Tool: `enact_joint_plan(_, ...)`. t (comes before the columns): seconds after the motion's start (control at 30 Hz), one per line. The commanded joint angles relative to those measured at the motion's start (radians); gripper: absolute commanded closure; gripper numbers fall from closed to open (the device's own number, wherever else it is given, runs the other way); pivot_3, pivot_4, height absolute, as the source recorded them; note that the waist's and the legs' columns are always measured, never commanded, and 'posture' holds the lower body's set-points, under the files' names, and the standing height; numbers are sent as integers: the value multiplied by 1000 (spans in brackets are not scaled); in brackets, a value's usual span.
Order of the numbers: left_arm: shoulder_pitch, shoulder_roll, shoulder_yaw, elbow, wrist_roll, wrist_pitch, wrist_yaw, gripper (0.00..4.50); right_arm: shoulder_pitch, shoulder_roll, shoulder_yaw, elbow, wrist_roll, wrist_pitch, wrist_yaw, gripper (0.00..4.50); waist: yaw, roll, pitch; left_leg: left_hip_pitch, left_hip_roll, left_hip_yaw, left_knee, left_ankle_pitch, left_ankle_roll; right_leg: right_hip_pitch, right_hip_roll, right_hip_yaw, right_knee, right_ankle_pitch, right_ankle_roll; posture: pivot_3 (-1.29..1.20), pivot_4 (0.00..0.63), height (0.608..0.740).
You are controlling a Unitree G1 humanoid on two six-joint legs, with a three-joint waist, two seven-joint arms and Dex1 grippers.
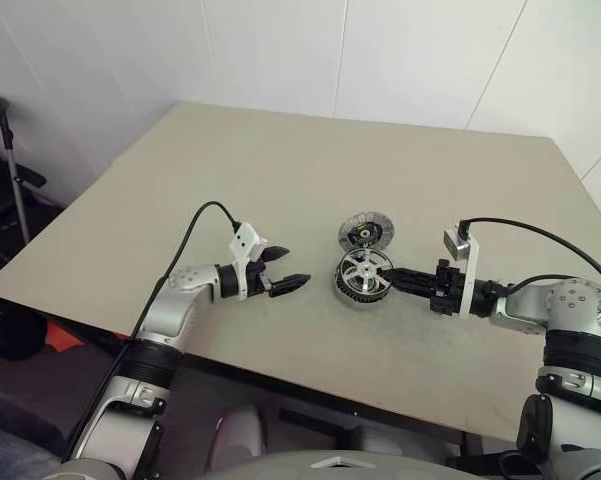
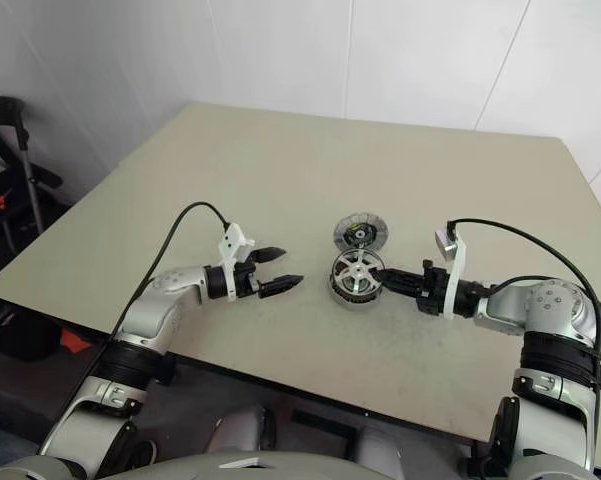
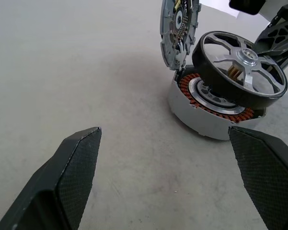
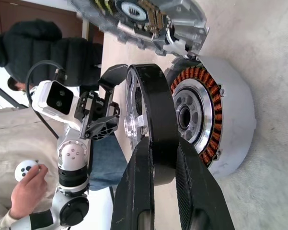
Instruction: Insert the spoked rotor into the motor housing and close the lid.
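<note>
Overhead, spoked rotor (image 4: pixel 153 129) unmarked, tool-pinched (image 4: pixel 165 163)

Soft, even light is falling across the table (image 1: pixel 280 180) and the white walls, leaving only faint, short shadows under the motor housing (image 1: pixel 358 290) and both arms. No harsh glare is showing, just a mild sheen on the spoked rotor (image 3: pixel 239 67). In the wrist views the near fingers are looking slightly soft while the parts are staying sharp.

Silver-grey jointed arms with black cables, white wrist brackets and black, seemingly textured jaws.
</note>
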Motion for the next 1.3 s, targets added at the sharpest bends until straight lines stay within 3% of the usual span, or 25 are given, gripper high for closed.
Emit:
enact_joint_plan(0.03, -12, 7, 6, -19, -5, -19, -4, 0, -8, 1, -4, -42, 7, -3, 7, 4207, 0, 0, 0, 0, 0, 0, 0, 0, 0, 0, 0, 0, 0, 0, 0, 0, 0, 740)
enact_joint_plan(0.57, -12, 9, 6, -18, -3, -24, -3, 0, -24, -9, 13, 16, -53, -59, 17, 4207, 0, 0, 0, 0, 0, 0, 0, 0, 0, 0, 0, 0, 0, 0, 0, 0, 0, 740)
enact_joint_plan(0.77, -12, 7, 4, -17, -2, -26, -2, 0, -12, -26, 12, -51, -27, -74, 54, 2270, 0, 0, 0, 1, 0, 0, 0, 0, 0, 1, 0, 0, 0, 0, 0, 0, 0, 740)
enact_joint_plan(1.3, -14, 4, -5, -15, 0, -30, -5, 0, 54, -94, 71, -134, -92, -297, 138, 2270, 0, 0, 0, 0, 0, 0, 0, 0, 0, 0, 0, 0, 0, 0, 0, 0, 0, 740)
